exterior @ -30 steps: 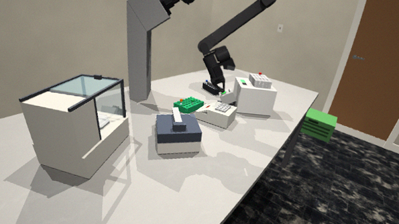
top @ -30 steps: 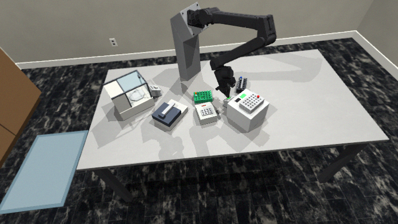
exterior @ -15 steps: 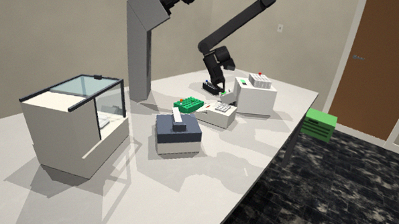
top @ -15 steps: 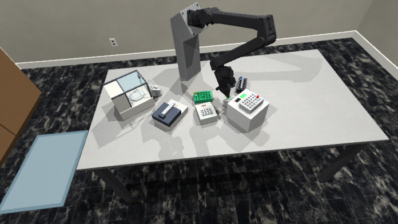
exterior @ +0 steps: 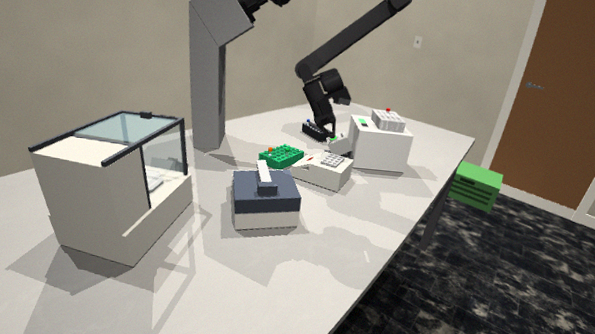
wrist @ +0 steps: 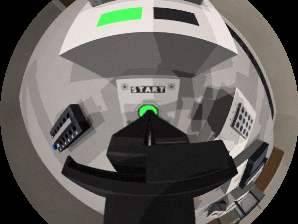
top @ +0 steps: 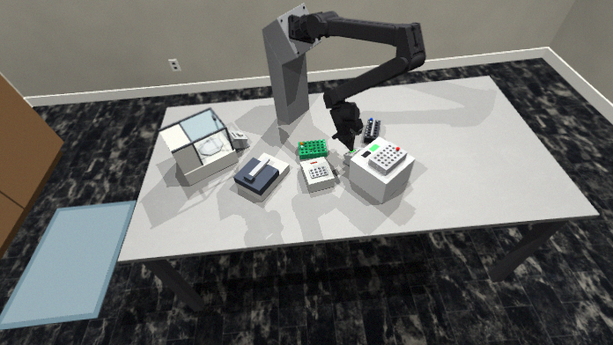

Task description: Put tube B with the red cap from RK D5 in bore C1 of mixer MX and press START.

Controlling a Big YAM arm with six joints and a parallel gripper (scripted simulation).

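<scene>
The mixer MX (top: 382, 169) is a white box with a grey bore block on top. Tube B's red cap (top: 397, 149) stands in that block, also seen in the exterior view (exterior: 388, 110). The green lamp (top: 375, 147) on the mixer's top is lit, and it also shows in the wrist view (wrist: 120, 16). The dark lamp (wrist: 176, 14) beside it is unlit. My gripper (top: 350, 150) is shut and empty. Its tips (wrist: 150, 115) rest on the green START key (wrist: 147, 107) on the sloping front.
The black magnet block MG (top: 372, 129) stands just behind my gripper. The green rack RK (top: 313, 149) holds an orange-capped tube (exterior: 270, 148). The dry block DB (top: 318, 172), the spectrophotometer SP (top: 260, 175) and the glass-walled balance BAL (top: 200, 145) stand to the left of the mixer.
</scene>
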